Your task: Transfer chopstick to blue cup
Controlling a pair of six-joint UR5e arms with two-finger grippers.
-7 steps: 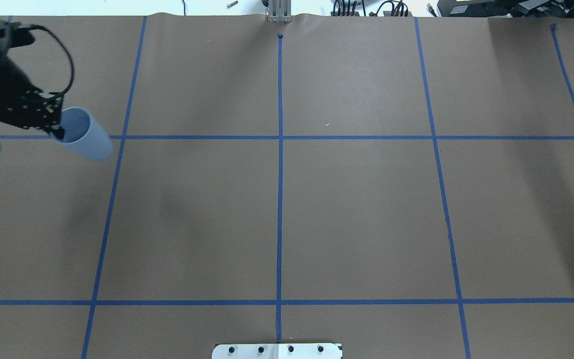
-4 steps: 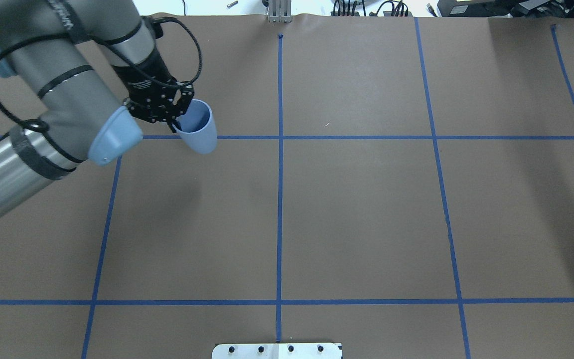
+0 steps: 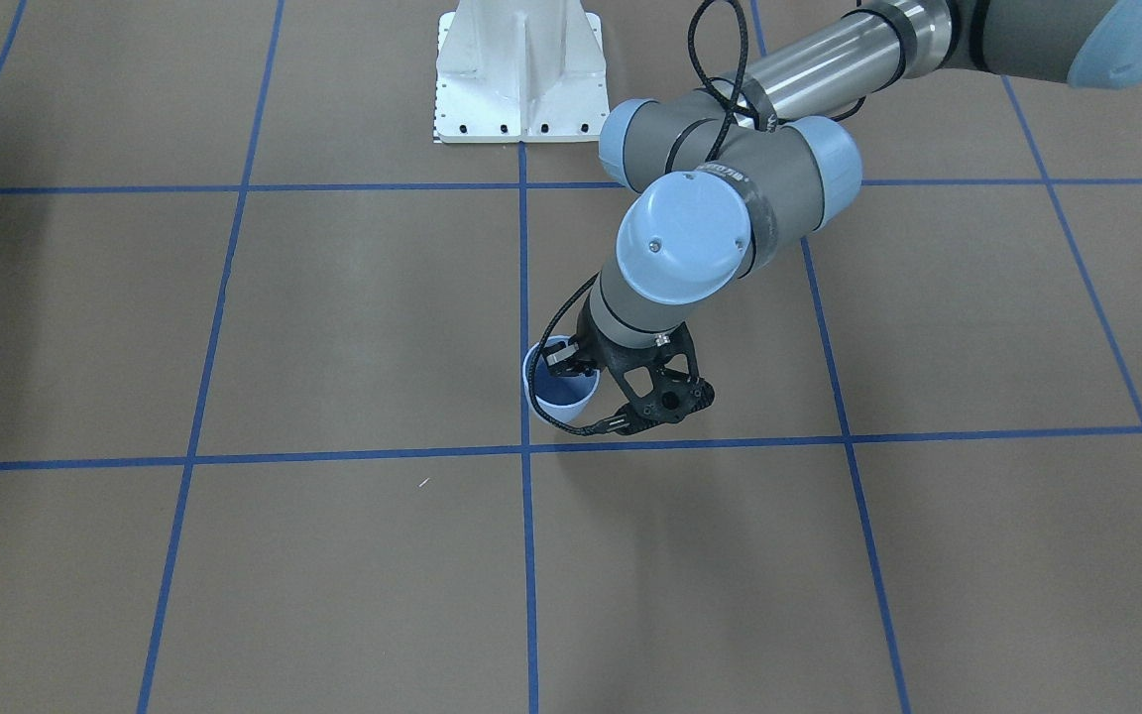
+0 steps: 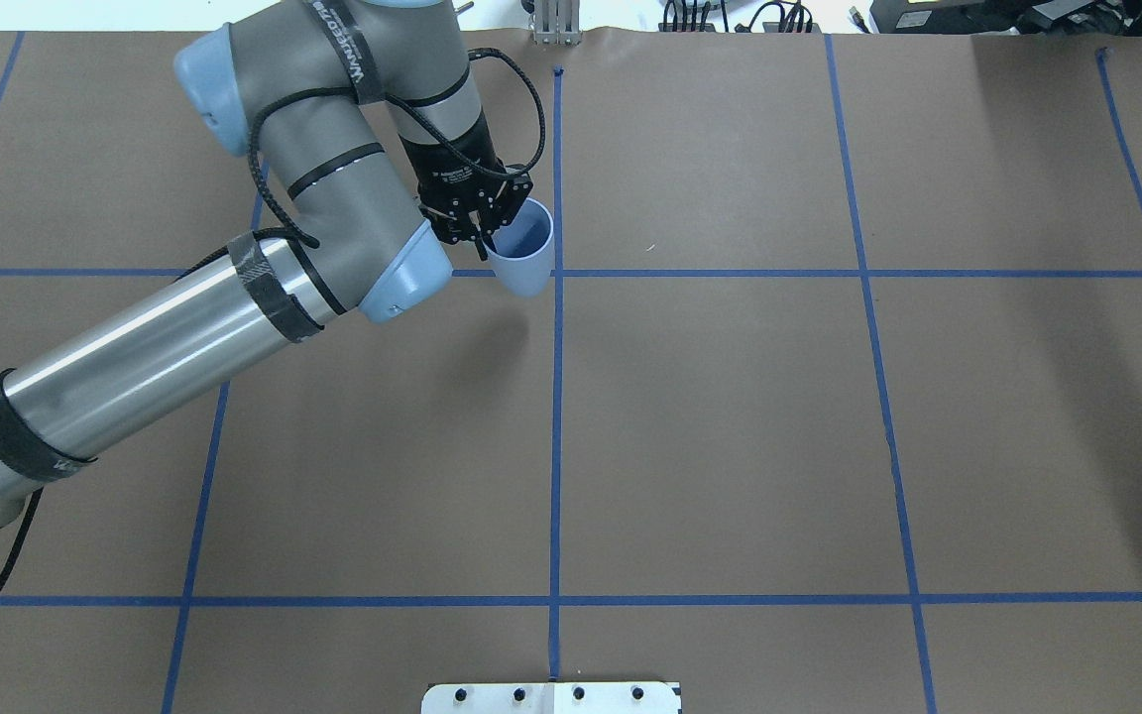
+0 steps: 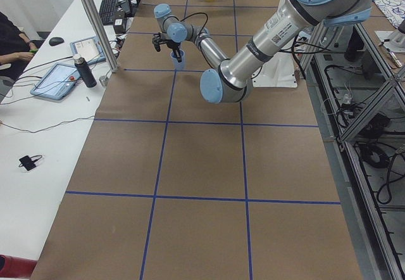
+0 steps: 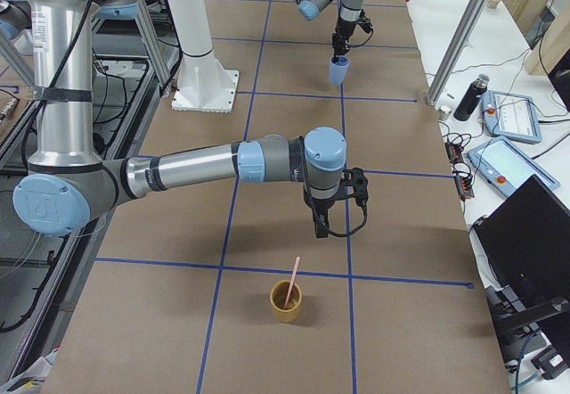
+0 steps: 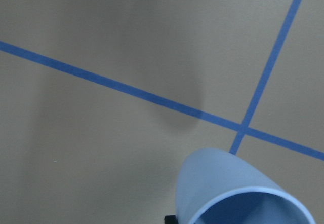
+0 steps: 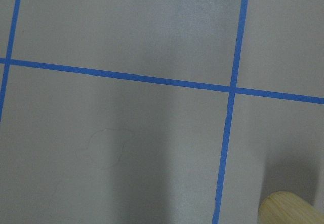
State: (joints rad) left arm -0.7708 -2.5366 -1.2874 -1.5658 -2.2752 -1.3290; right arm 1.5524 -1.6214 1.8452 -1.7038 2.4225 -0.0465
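My left gripper (image 4: 485, 238) is shut on the rim of the blue cup (image 4: 523, 250), one finger inside and one outside. It holds the cup tilted above the table, just left of the centre tape line. The cup also shows in the front view (image 3: 559, 395), the left wrist view (image 7: 243, 193) and the right side view (image 6: 338, 71). A pale pink chopstick (image 6: 293, 276) stands in a tan cup (image 6: 287, 303) at the table's right end. My right gripper (image 6: 321, 230) points down a little beyond that cup; I cannot tell whether it is open or shut.
A tiny white fleck (image 4: 650, 247) lies right of the centre line. The robot's white base plate (image 4: 551, 697) sits at the near edge. The tan cup's side (image 8: 288, 209) shows in the right wrist view. Blue tape lines grid the brown table.
My left arm has carried the blue cup rightward from the table's far left to just left of the centre line, still gripping it.
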